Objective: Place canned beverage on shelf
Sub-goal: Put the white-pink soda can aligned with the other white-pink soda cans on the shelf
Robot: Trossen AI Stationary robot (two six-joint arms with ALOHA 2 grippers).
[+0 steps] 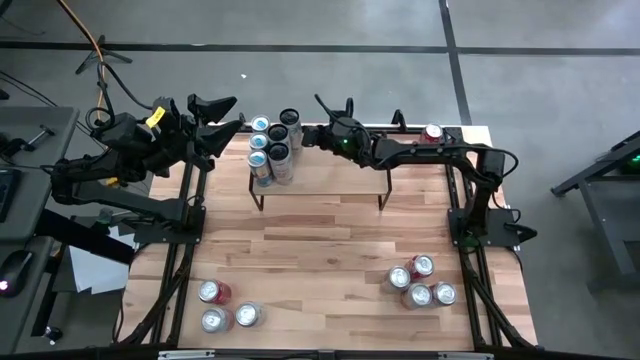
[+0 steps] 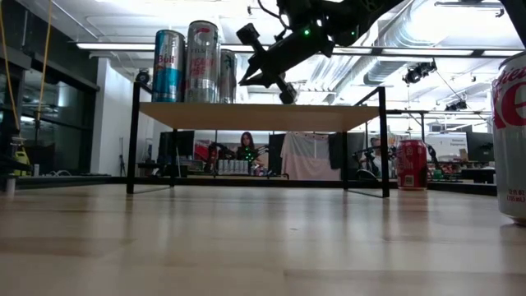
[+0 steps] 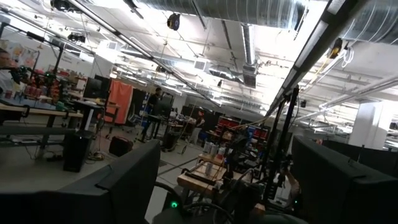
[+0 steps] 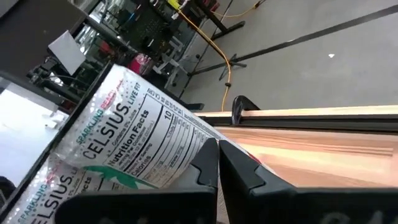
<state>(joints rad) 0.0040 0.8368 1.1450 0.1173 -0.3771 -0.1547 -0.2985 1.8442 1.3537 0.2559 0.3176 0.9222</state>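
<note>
High view shows the right gripper (image 1: pixel 312 133) closed and empty above the shelf (image 1: pixel 330 160), just beside the cluster of tall cans (image 1: pixel 273 145) standing on the shelf's left end. Left gripper (image 1: pixel 225 118) hangs wide open, holding nothing, off the desk's (image 1: pixel 320 260) far left corner. More cans (image 1: pixel 422 282) sit on the desk's near side.
</note>
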